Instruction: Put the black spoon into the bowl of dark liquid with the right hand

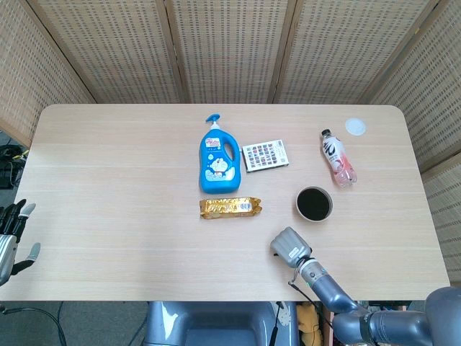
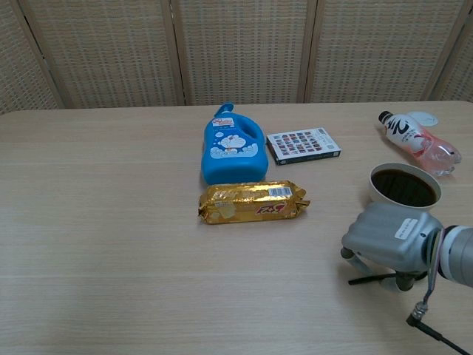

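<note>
The black spoon point(image 2: 363, 279) lies on the table near the front edge; only its thin handle shows from under my right hand point(image 2: 389, 239). That hand hovers palm down right over the spoon with its fingertips point(image 2: 403, 282) at the tabletop; whether they hold the spoon is hidden. In the head view the right hand point(image 1: 289, 245) is just in front of the bowl of dark liquid point(image 1: 314, 204). The bowl point(image 2: 404, 186) stands directly behind the hand, apart from it. My left hand point(image 1: 11, 241) hangs off the table's left edge, fingers spread, holding nothing.
A gold snack pack point(image 2: 253, 202), a blue detergent bottle point(image 2: 233, 150) and a patterned box point(image 2: 303, 144) sit left of the bowl. A pink drink bottle point(image 2: 417, 142) lies behind it, with a white lid point(image 1: 355, 127) near the far corner.
</note>
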`<state>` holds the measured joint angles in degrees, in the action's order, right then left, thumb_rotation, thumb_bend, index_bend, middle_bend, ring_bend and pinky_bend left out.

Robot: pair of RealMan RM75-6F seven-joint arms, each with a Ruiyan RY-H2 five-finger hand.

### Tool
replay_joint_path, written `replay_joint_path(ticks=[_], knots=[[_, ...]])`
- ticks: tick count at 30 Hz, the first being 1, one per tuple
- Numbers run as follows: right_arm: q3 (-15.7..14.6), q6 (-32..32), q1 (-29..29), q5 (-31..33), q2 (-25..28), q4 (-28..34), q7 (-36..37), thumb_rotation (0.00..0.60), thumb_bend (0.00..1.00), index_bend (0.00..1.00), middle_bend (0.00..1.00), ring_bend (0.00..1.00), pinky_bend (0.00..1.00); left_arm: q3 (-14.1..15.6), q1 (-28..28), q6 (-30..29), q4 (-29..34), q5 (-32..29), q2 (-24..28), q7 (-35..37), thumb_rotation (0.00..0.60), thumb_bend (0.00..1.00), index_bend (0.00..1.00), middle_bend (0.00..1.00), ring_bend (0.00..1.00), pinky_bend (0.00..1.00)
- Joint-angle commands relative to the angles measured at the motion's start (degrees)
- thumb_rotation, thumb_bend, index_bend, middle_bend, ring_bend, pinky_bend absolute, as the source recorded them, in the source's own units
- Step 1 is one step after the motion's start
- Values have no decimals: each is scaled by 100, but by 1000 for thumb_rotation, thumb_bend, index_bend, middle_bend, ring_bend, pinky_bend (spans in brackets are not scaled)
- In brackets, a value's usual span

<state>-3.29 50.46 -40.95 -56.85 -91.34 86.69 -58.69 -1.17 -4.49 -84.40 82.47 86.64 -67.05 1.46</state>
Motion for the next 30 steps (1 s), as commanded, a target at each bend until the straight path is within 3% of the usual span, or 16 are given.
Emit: replay_joint_path(ticks=[1, 16, 30], knots=[[-48, -28, -43, 74, 6, 34, -38, 600, 431, 576, 911, 919, 1000, -2, 0, -1, -10, -6, -6, 4, 600, 416, 0, 0, 0, 0], [-236, 64, -164, 265, 33, 176, -61, 600, 436, 592, 912, 919, 1000, 1, 3, -7, -79, -15, -44, 70, 600, 416, 0, 0, 0, 0], [-278, 206, -76, 71, 291, 372, 537, 600, 604, 654, 927, 936, 1000, -1, 8, -46, -128, 4, -66, 121, 600, 416, 0, 0, 0, 0]])
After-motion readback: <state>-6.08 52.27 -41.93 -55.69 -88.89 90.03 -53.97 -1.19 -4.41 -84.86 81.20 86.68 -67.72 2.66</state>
